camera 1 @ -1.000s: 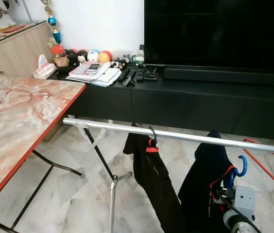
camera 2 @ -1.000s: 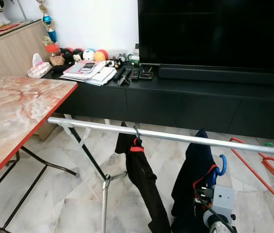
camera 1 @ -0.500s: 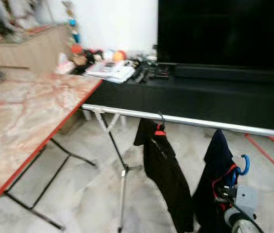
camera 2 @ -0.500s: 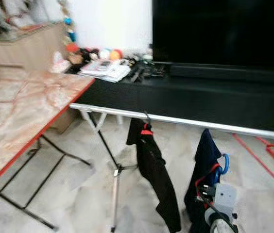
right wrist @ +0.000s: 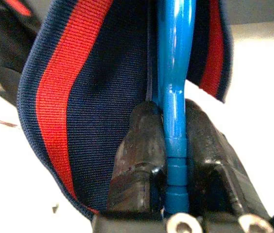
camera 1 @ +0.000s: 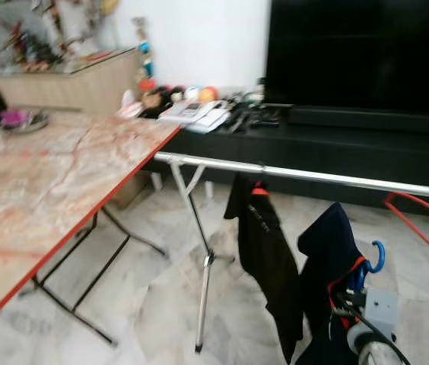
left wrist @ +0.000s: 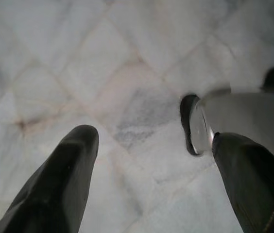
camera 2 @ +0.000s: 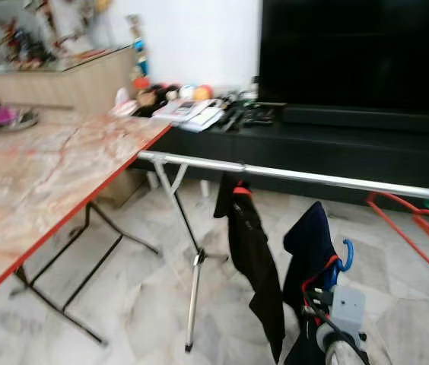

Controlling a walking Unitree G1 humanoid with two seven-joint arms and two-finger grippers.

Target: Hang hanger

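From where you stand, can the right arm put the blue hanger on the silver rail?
Probably yes: the right end effector grips the blue hanger just below the silver rail, with open rail above.

A marble-patterned folding table (camera 1: 55, 182) with a red edge and black legs stands on pale marble floor tiles (camera 1: 146, 304). Beyond the table's far corner runs a long black TV cabinet (camera 1: 313, 148) carrying a large dark television (camera 1: 363, 53), a soundbar (camera 1: 374, 119), papers (camera 1: 195, 114) and small colourful toys (camera 1: 176, 93). A wooden sideboard (camera 1: 70, 84) stands behind the table, against a white wall (camera 1: 199, 42).
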